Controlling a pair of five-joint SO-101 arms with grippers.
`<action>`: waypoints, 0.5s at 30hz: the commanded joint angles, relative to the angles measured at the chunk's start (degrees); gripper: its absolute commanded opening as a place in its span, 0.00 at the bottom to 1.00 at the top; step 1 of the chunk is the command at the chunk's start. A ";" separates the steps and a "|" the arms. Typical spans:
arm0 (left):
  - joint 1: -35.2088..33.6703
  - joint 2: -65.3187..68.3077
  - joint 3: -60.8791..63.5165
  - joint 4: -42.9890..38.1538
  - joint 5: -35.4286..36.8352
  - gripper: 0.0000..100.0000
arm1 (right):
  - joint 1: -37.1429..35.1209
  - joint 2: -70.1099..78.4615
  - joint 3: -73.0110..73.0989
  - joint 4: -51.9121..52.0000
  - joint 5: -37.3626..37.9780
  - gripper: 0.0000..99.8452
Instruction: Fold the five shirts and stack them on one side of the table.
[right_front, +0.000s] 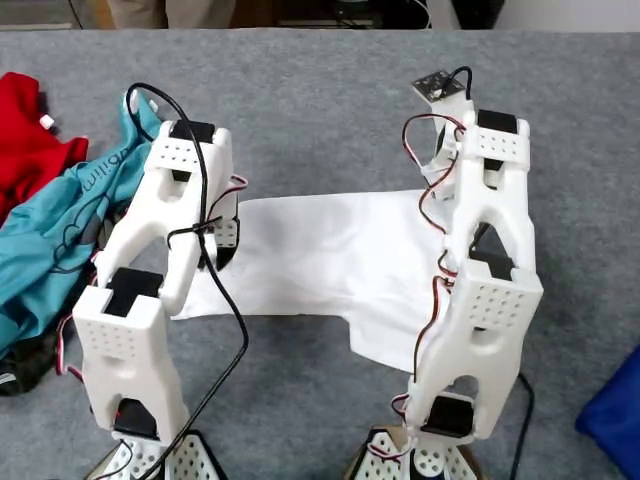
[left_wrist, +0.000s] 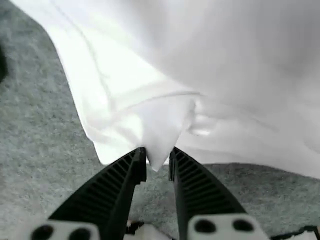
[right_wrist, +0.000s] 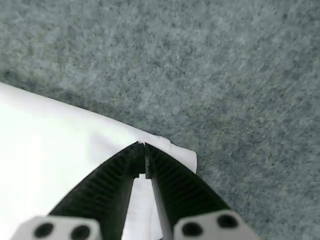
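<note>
Fabric of the white shirt is spread flat across the middle of the table, between the two arms. It is plain white and lightly creased. One flap extends toward the near edge, just in front of the right arm.

A teal shirt with pale print is bunched at the left edge. A red shirt lies against it toward the far left corner. A blue cloth is cut off by the frame at the right edge, toward the near corner.

The overall layout is supplied by the high view: the left arm is positioned at the white shirt's left border and the right arm at its far right corner. The grey table covering is seen on all sides of the garment.

Grip detail is supplied by the wrist views. In the left wrist view, the left gripper is closing on a peak of white cloth. The jaws are still slightly apart around the material, which is drawn up into a point. Soft folds and a hem band run away from it.

In the right wrist view, the right gripper is seen with its jaws brought together tip to tip. The tips are placed at the shirt's edge, just beside the corner, where a small flap of fabric is turned over. It cannot be determined whether cloth is caught between these tips.
</note>
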 joint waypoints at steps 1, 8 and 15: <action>-1.67 -3.21 0.00 -3.34 -0.09 0.02 | 1.19 -0.40 -0.13 -0.79 -0.35 0.01; -3.52 -3.56 -0.09 -3.25 -0.18 0.02 | 2.24 -0.40 -0.13 -0.62 -0.35 0.01; -4.66 -3.74 0.62 5.27 -6.07 0.02 | 1.89 -4.09 -2.15 5.54 2.11 0.01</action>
